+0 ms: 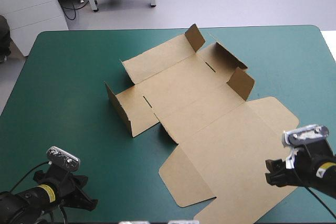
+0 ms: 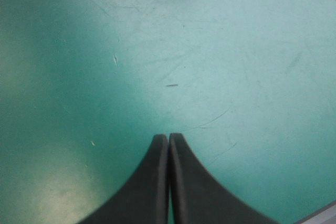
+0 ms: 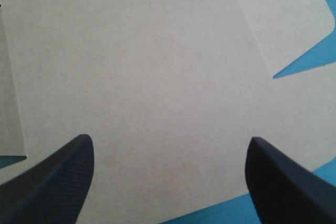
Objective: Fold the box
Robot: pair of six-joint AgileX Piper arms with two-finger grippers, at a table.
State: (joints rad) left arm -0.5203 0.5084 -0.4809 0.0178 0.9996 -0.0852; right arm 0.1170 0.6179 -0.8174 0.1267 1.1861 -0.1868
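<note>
Hovering, right gripper [image 3: 169,141]: fingers wide apart with nothing between them. I hold it well above the lid panel [image 3: 152,72] of the box [image 1: 202,116], near that panel's free edge.
Left gripper [image 2: 168,136]: fingers pressed together into one point, holding nothing, over bare teal-green cover [image 2: 220,51] at the table's near left corner.
Box position: mid-table, lying on a diagonal, mostly flat and not yet a tray.
Long axis: from the far middle of the table to the near right corner. The lid end points at my right arm and the base end lies toward the far side.
Raised parts: first small flap [image 1: 195,38] and second small flap [image 1: 240,83] stand at the far end, and one side wall [image 1: 116,109] is up on the left. Another flap stands along the far right edge. Most of the rest lies flat.
Nearer arm: the right, above the board. The left is well apart from it, with open cover between it and the side wall.
Judgement: the next move turns on that gap. The left arm must travel forward and inward to reach the wall, while the right arm can work the lid panel from where it is.
Right wrist and high views: a rounded flap [image 3: 286,19] lies flat beside the lid panel, with cover showing past it.
High view only: the whole outline, the standing flaps and both arms.
Left wrist view: no board at all.
</note>
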